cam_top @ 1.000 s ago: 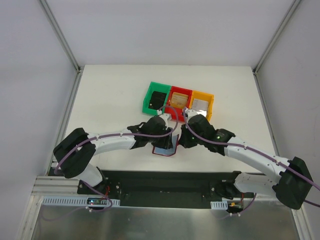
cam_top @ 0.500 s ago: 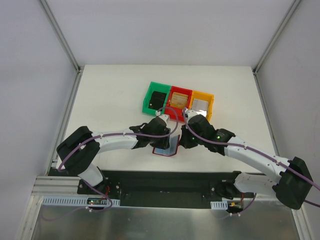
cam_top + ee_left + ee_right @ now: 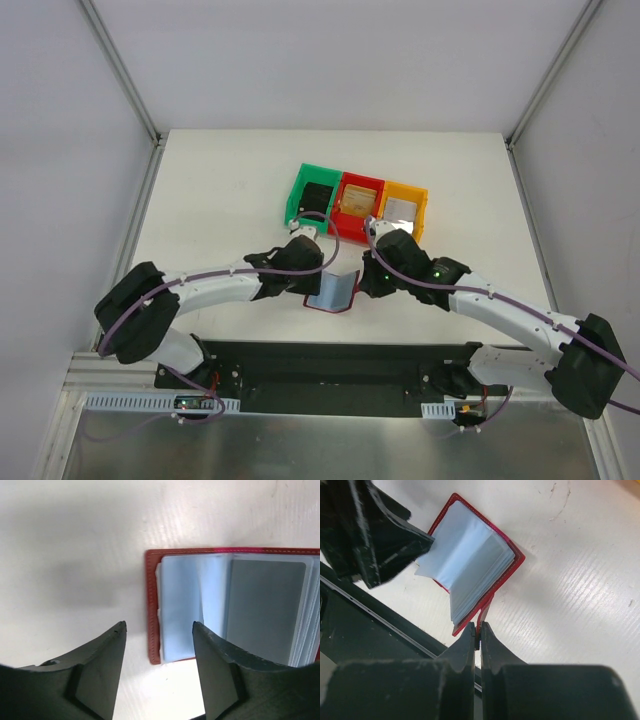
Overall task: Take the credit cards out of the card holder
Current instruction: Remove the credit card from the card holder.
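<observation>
The card holder [image 3: 332,290] lies open on the white table, red with blue-grey pockets [image 3: 185,605]. One pocket shows a darker grey panel [image 3: 265,610]; I cannot tell if it is a card. My right gripper [image 3: 479,634] is shut on the holder's little red tab [image 3: 485,611], at the holder's right edge in the top view [image 3: 360,289]. My left gripper [image 3: 159,630] is open and empty, above the holder's left corner [image 3: 320,272]. A black card [image 3: 317,195], a tan-gold card [image 3: 358,198] and a silvery card [image 3: 402,209] lie in the bins.
A green bin [image 3: 297,192], a red bin [image 3: 345,184] and an orange bin [image 3: 420,200] stand side by side just beyond the grippers. The black mounting rail [image 3: 330,365] runs along the table's near edge, close below the holder.
My left gripper has drawn back to the left off the card holder, and its pockets now show uncovered. My right gripper has stayed shut on the tab.
</observation>
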